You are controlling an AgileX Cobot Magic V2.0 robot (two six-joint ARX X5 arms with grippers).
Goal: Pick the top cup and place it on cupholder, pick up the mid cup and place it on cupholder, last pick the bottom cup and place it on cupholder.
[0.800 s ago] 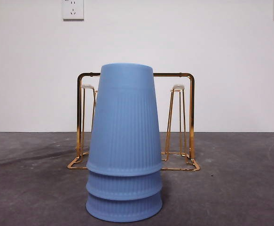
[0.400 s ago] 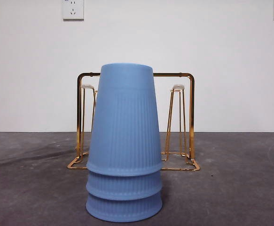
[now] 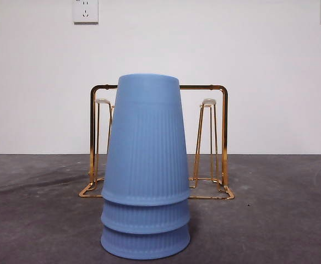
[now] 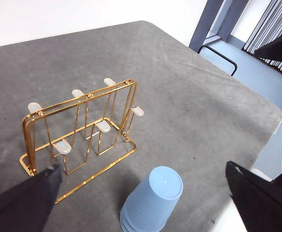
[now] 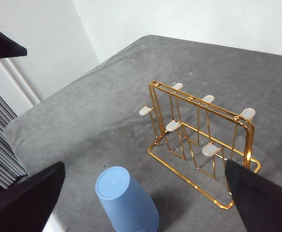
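1. Take the cupholder (image 3: 159, 142) as your landmark. It stands upright on the grey table (image 3: 281, 209), its arched bar running left to right in the front view, and its white-tipped prongs (image 4: 102, 126) lean up and outward on both faces. All of them look bare.

2. The stack of three blue cups (image 3: 146, 170) sits in front of the cupholder, toward the table's near edge, close to it but apart from it. The cups are nested mouth down, so the long axis is vertical and the closed bottoms point up.

3. The top cup (image 3: 147, 140) covers most of the two below; only their rim bands show under its rim.

4. They look like thin ribbed plastic, so expect them to be light, somewhat springy and easily crushed. The smooth upper wall may be slippery, and the nesting may drag the mid cup along.

5. Take hold across the top cup's wall at mid-height, on the ribbed band above its rim, squeezing gently and lifting straight up.

6. The left gripper (image 4: 145, 203) hangs high to the left of the stack, jaws spread wide, holding nothing.

7. The right gripper (image 5: 145, 203) also hangs high, jaws parted and empty.
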